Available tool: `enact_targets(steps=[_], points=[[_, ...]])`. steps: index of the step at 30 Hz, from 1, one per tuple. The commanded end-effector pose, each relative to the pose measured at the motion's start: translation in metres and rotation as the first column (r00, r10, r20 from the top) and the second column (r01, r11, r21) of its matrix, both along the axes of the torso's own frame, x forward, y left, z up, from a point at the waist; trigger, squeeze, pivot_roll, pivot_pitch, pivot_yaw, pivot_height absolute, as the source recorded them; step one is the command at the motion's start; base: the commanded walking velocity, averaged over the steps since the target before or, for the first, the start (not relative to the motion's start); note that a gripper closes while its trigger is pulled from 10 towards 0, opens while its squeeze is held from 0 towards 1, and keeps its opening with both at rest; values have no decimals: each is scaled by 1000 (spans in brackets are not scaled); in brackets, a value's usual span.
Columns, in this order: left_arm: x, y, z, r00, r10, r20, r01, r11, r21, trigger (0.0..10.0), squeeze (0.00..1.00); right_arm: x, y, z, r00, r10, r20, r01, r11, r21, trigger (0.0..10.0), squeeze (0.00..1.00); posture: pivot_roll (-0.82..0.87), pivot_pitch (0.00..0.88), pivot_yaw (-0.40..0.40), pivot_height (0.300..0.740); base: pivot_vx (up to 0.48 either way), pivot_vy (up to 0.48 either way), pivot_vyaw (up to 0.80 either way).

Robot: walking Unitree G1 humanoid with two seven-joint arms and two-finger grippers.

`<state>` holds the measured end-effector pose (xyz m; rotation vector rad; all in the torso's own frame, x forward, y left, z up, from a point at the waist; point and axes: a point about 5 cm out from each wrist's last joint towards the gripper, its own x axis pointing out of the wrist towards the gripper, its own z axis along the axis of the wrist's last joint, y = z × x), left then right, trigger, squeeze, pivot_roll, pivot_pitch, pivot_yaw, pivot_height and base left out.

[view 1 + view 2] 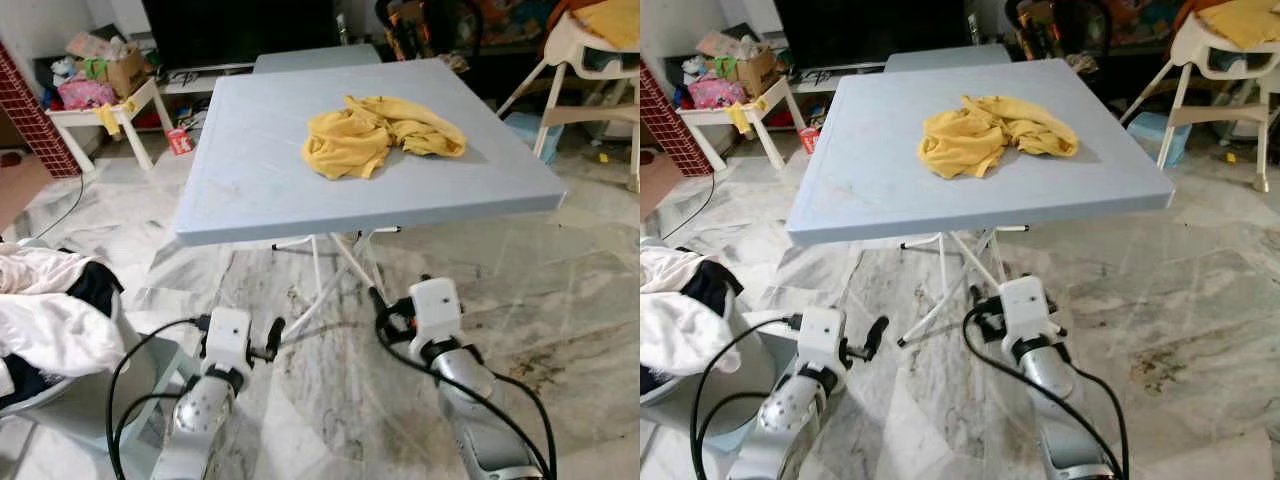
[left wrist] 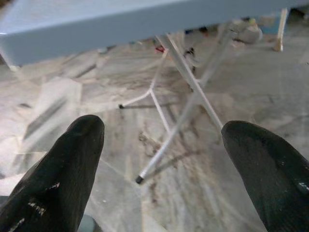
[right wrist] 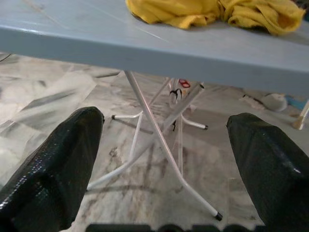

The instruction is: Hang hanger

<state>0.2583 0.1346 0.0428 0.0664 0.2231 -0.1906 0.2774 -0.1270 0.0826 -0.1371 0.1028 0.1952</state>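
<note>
Crumpled mustard-yellow cloth garment (image 1: 380, 135) heaped near the far middle of the pale blue square plastic folding table (image 1: 250, 170), folds concealing its shape and whatever lies inside. Below the near table edge, crossed white metal legs (image 2: 188, 87). Left gripper (image 2: 161, 159) and right gripper (image 3: 164, 154) low over marble floor (image 1: 560, 300), both spread wide, grasping nothing. At far left, white laundry pile (image 1: 45, 320), cut off by frame.

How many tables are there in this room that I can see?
3: the big blue-grey table holding the yellow cloth in front, a second grey one right behind it, and a small white side table far left. More may be hidden.
</note>
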Motion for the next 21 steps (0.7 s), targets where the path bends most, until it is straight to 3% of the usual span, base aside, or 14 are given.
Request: enact_targets(steps=[1, 7, 15, 21], points=[[-1, 15, -2, 999, 36, -11, -35, 999, 32, 10000, 0, 4, 9, 3, 1000, 20, 1, -20, 999, 38, 10000, 0, -65, 3, 64, 740, 0, 446, 0], [1, 18, -4, 999, 42, -7, -42, 999, 33, 10000, 0, 10, -1, 2, 999, -32, 18, 33, 999, -6, 10000, 0, -72, 0, 53, 740, 0, 372, 0], [9, 19, -6, 1000, 10, 17, -11, 998, 61, 10000, 0, 14, -34, 0, 984, -178, 16, 179, 982, -58, 10000, 0, -97, 0, -42, 740, 0, 0, 0], [15, 21, -7, 999, 52, 16, -52, 998, 20, 10000, 0, 21, -36, 0, 987, -160, 23, 161, 984, -72, 10000, 0, -104, 0, -17, 740, 0, 0, 0]])
